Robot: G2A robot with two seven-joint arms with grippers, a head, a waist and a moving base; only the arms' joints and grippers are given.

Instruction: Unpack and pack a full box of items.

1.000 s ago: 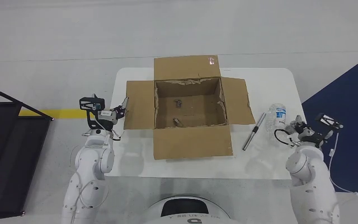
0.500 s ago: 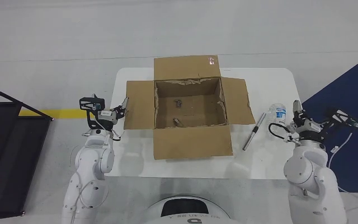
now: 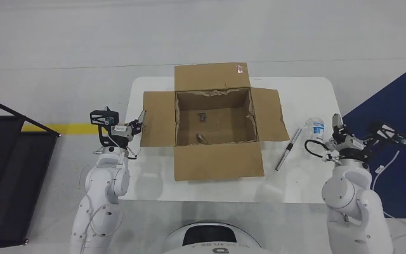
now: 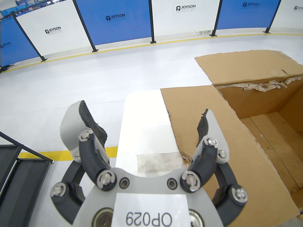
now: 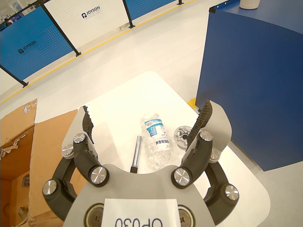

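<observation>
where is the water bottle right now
In the top view the water bottle lies on the right side of the table, between the metal rod and the right pincer, outside the box.

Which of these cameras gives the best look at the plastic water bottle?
The right wrist view: the bottle lies on its side, close and whole, between a metal rod and a grey disc. The top view shows it small at the table's right end. The left wrist view faces the cardboard box.

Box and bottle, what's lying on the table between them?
A metal rod lies between the box and the bottle, as the top view shows.
</observation>
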